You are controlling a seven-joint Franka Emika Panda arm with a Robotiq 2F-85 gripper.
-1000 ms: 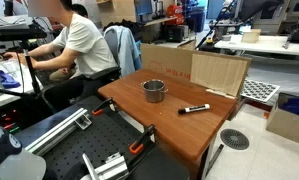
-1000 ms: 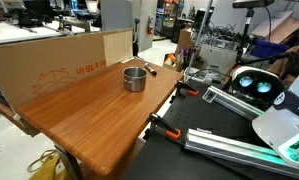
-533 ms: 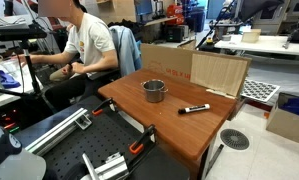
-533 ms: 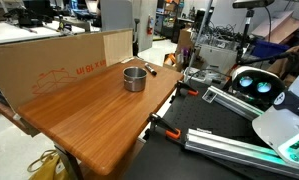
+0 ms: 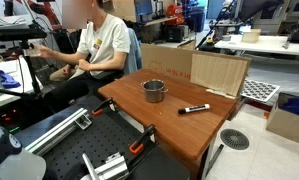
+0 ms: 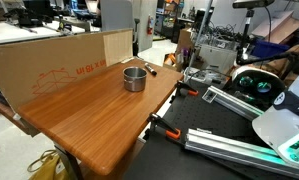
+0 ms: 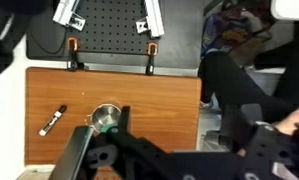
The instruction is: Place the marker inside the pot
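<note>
The small silver pot (image 5: 153, 90) stands upright on the wooden table (image 5: 179, 128), with empty room around it. It also shows in an exterior view (image 6: 135, 78). The black marker (image 5: 195, 108) lies flat on the table a short way from the pot. In the wrist view the marker (image 7: 52, 120) lies to the left of the pot (image 7: 105, 116), which is partly hidden by dark parts of my gripper (image 7: 129, 155). The gripper is high above the table. Its fingers do not show clearly. The marker is visible in the exterior view with the cardboard on the left.
A cardboard sheet (image 5: 219, 72) stands along the table's far edge, also seen in an exterior view (image 6: 49, 60). A seated person (image 5: 99, 45) is close to one table end. Orange clamps (image 7: 72, 47) grip the table's edge. Metal rails (image 6: 229, 145) lie beside the table.
The seated person has shifted and turned toward the table. The pot and the marker have not moved.
</note>
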